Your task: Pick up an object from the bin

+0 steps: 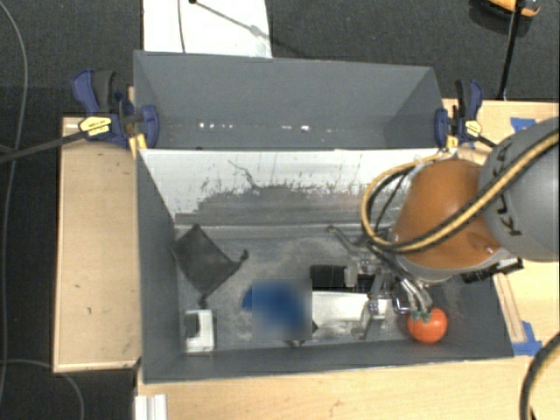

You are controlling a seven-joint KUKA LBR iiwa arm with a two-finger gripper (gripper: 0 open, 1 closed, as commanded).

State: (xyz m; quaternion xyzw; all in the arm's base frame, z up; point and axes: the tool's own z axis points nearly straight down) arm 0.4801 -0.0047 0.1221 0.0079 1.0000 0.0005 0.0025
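Observation:
My gripper (374,304) hangs low in the right half of the bin, just below the arm's orange cover. It is at the right end of a white flat box (337,310) that lies on the bin floor. A small black block (328,276) sits just behind that box. A small orange-red ball with a green top, like a toy tomato (427,325), rests to the gripper's right near the front wall. Whether the gripper touches the box is hidden by its own body.
A blue soft-edged thing (278,310) lies left of the white box. A dark grey crumpled sheet (206,257) lies at the left, and a small white block (199,329) sits in the front left corner. The arm and its cables cover the bin's right side.

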